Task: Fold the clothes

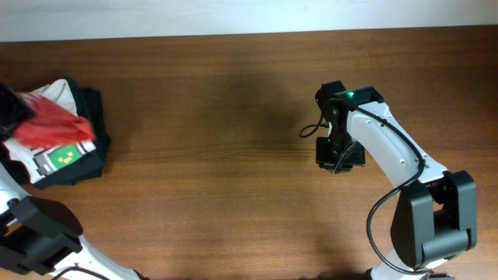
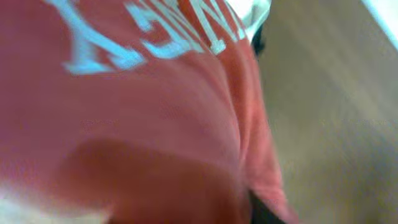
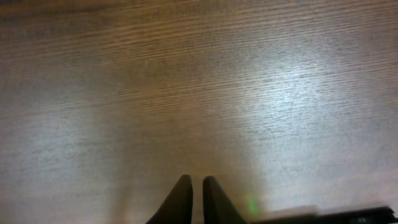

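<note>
Right tool (image 3: 194,186) points down at the tabletop (image 1: 218,179), fingers drawn almost together

Its white arm (image 1: 389,148) bends back to a base at the right. Far left, the orange-red T-shirt (image 1: 48,128) is in the air above a white T-shirt (image 1: 61,158) and black garments (image 1: 92,148), filling the left wrist view; the left tool (image 1: 6,109) is partly open.

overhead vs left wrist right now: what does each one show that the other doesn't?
Only overhead: the whole pile at the left of the table, with the red T-shirt in the air above the white T-shirt over black garments, plus the right claw above bare wood, well away from the pile. Only left wrist: large white letters on the red fabric, very close and blurred. Both: the red shirt, a bit of white fabric and the wood tabletop.
</note>
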`<control>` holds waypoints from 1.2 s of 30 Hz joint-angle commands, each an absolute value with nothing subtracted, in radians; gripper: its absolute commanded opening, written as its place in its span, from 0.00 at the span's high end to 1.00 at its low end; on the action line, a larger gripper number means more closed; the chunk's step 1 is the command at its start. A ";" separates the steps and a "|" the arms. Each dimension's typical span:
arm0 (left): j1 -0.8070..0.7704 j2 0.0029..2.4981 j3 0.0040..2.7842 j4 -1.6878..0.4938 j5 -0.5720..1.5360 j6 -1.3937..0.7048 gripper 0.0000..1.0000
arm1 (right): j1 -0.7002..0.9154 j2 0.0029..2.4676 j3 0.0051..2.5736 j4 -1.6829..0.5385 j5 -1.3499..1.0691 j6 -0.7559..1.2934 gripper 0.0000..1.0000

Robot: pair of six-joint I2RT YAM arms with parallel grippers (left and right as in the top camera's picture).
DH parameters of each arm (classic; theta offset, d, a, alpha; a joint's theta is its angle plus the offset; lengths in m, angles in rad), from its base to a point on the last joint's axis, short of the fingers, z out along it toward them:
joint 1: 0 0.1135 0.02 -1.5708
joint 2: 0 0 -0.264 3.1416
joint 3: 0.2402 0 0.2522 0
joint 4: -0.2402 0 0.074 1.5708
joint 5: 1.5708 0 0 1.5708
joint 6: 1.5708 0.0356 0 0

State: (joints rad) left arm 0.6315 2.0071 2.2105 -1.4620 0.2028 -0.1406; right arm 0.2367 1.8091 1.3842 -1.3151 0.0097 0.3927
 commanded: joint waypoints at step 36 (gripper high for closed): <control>-0.118 0.977 0.989 -0.959 0.089 -0.037 0.01 | 0.065 0.989 0.901 -0.990 -0.138 0.192 0.01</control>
